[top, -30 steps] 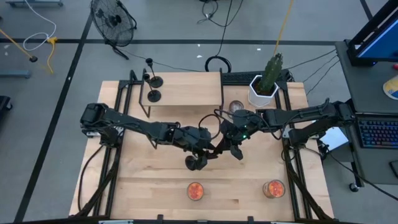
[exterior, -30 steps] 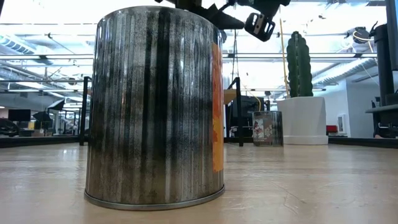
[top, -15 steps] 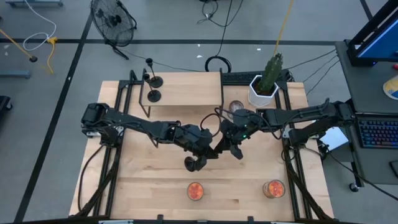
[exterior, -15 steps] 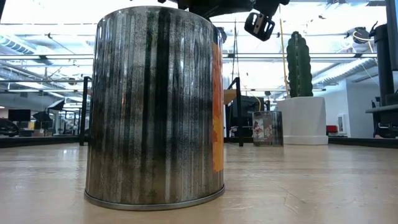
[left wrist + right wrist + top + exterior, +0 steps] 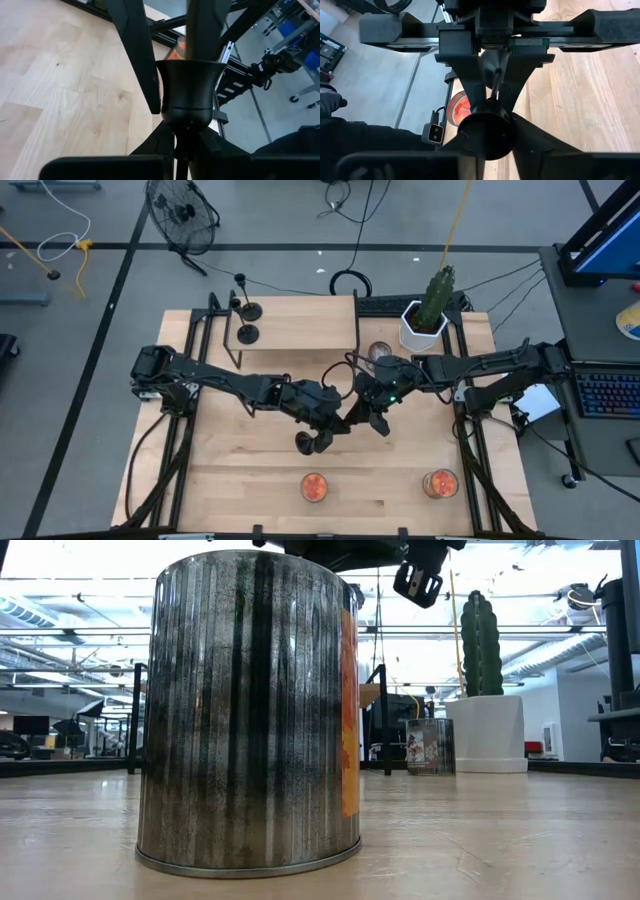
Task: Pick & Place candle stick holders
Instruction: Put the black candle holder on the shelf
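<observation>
One black candle stick holder [image 5: 190, 95] hangs over the table's middle between my two grippers. My left gripper [image 5: 338, 424] is shut on it. My right gripper [image 5: 356, 420] faces it, fingers apart on either side of the holder's cup [image 5: 485, 132]. The holder's base shows just front-left of my left gripper's fingers. Two more candle stick holders [image 5: 250, 311] [image 5: 247, 334] stand on their disc bases on the raised wooden shelf [image 5: 300, 325] at the far left. My left gripper pinches the holder's thin stem [image 5: 175, 146] just under the cup, between its two fingers. The fingers point along the stem toward the cup. The holder is lifted clear of the table. My right gripper's fingers [image 5: 135, 55] stand close beside the cup; whether they touch it I cannot tell.
Two orange-filled jars [image 5: 314, 487] [image 5: 439, 483] stand near the front edge; the nearer one [image 5: 250, 710] blocks much of the low view. A clear glass jar [image 5: 380, 352] and a potted cactus [image 5: 425, 320] stand at the far right, behind the grippers.
Both arms have stayed at the table's middle with the holder between them. In the low view a dark finger that slanted down beside the jar's top has drawn up out of sight; whose it is I cannot tell.
</observation>
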You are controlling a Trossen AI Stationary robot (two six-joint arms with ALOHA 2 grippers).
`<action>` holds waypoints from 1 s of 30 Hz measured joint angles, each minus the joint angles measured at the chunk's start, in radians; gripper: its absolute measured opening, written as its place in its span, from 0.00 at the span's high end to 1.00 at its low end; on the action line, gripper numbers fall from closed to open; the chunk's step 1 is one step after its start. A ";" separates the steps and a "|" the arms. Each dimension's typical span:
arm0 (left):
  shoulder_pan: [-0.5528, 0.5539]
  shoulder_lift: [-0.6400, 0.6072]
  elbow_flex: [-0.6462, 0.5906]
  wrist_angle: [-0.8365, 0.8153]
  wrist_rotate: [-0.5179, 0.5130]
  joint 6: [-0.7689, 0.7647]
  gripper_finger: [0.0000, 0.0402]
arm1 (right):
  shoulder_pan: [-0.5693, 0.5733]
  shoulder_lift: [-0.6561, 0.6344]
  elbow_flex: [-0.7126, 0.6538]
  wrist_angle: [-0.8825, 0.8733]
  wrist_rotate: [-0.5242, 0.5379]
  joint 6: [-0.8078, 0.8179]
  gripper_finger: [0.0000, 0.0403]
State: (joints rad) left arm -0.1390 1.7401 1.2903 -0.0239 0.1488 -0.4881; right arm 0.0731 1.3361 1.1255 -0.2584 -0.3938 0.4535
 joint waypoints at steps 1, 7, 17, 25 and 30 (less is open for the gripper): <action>0.000 0.000 0.000 -0.003 0.000 0.001 0.94 | 0.000 0.000 0.000 0.000 -0.001 -0.001 0.79; -0.002 0.000 0.000 -0.005 -0.012 0.005 0.94 | 0.000 0.000 0.000 -0.005 0.005 0.004 0.65; -0.023 -0.001 0.000 -0.068 -0.075 -0.013 0.94 | 0.000 0.001 0.000 -0.015 0.026 0.006 0.55; -0.025 0.000 -0.002 -0.162 -0.124 -0.030 0.94 | 0.004 -0.001 0.001 0.001 0.001 0.013 0.55; -0.029 0.000 -0.002 -0.246 -0.168 -0.045 0.94 | 0.008 -0.004 0.001 0.001 0.001 0.038 0.56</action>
State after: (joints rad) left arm -0.1678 1.7397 1.2884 -0.2701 -0.0193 -0.5329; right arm 0.0810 1.3323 1.1263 -0.2570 -0.3931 0.4916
